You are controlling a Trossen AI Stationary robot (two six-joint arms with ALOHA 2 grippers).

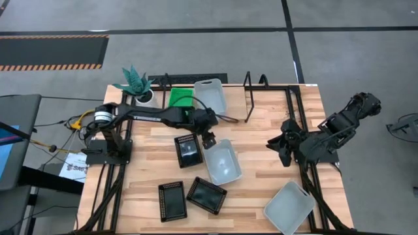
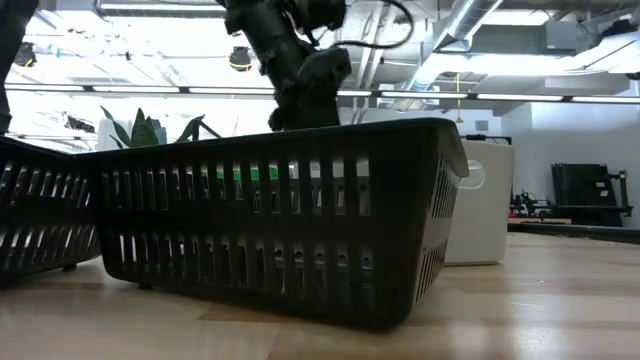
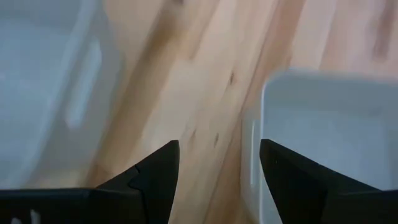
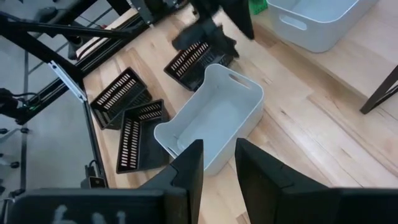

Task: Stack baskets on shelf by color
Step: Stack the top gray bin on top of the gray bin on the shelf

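Grey floor surrounds the wooden table (image 1: 261,163). Left gripper (image 1: 209,140) hovers over the far rim of the middle white basket (image 1: 222,161), jaws spread, nothing held; in its wrist view one finger (image 3: 292,177) sits above the basket wall.

Risk: closing off-centre could pinch only the rim edge, tipping the basket or shoving it into the black basket (image 1: 187,151) just beside.

Right gripper (image 1: 285,145) waits at the table's right, jaws partly apart, empty. Shelf (image 1: 261,98) holds one white basket (image 1: 210,95) and one green basket (image 1: 179,98).
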